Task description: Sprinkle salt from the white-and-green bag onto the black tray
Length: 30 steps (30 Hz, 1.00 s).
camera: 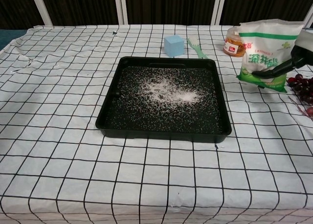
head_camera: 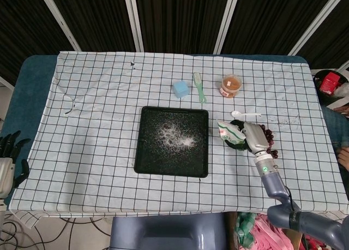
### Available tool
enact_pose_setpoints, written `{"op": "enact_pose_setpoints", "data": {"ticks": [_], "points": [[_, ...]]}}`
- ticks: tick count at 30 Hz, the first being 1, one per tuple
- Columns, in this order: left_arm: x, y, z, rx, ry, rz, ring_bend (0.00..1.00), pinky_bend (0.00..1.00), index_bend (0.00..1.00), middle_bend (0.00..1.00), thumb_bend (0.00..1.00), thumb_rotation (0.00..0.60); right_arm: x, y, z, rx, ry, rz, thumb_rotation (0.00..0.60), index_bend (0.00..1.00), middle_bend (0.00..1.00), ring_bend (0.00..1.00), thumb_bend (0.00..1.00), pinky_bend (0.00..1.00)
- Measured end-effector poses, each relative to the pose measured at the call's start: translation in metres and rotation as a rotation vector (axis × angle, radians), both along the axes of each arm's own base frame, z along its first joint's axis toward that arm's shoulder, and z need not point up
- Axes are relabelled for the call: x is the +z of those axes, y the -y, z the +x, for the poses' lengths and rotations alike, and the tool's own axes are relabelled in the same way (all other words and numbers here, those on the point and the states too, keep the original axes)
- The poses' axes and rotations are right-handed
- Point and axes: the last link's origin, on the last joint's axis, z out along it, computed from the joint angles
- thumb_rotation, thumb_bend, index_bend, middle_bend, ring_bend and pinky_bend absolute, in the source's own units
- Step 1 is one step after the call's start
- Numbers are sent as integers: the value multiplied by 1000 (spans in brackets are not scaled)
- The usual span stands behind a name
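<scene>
The black tray (head_camera: 147,152) (camera: 113,104) lies mid-table with white salt scattered over its middle. Just right of the tray stands the white-and-green salt bag (head_camera: 230,131) (camera: 266,53), upright, its bottom on or just above the cloth. My right hand (head_camera: 254,135) (camera: 299,57) grips the bag from its right side; a dark finger lies across the bag's lower front in the chest view. My left hand (head_camera: 7,154) hangs off the table's left edge, its fingers apart and holding nothing.
A blue cube (head_camera: 181,89) (camera: 173,45), a green brush (head_camera: 199,87) and an orange-lidded jar (head_camera: 231,85) (camera: 234,42) sit behind the tray, and a white spoon (head_camera: 245,114) lies to the right of it, near its back right corner. Dark grapes (head_camera: 268,135) (camera: 303,87) lie right of the bag.
</scene>
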Motion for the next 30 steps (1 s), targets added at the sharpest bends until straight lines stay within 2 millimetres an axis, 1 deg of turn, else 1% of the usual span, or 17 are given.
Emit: {"op": "enact_pose_setpoints", "data": {"ticks": [3, 10, 17, 20, 23, 25, 30], "points": [[0, 0, 0, 2, -1, 0, 0, 0, 202, 38, 662, 600, -12, -1, -2, -6, -4, 13, 600, 562, 404, 521, 353, 561], [0, 0, -1, 5, -4, -1, 0, 0, 202, 38, 662, 600, -28, 0, -1, -21, 6, 19, 600, 561, 402, 518, 347, 561], [0, -1, -1, 7, -3, 1, 0, 0, 202, 38, 662, 600, -42, -1, 6, -39, 32, 20, 600, 561, 377, 492, 323, 561], [0, -1, -1, 7, -3, 0, 0, 0, 202, 38, 662, 600, -45, -1, 10, -42, 47, 17, 600, 560, 344, 452, 309, 543], [0, -1, -1, 7, -3, 0, 0, 0, 202, 38, 662, 600, -47, -2, 12, -42, 52, 21, 600, 528, 287, 360, 271, 493], [0, -1, -1, 8, -3, 0, 0, 0, 202, 38, 662, 600, -48, -3, 13, -45, 59, 29, 600, 475, 245, 294, 231, 464], [0, -1, -1, 7, -4, 1, 0, 0, 202, 38, 662, 600, -48, -5, 16, -51, 73, 48, 600, 381, 192, 244, 166, 435]]}}
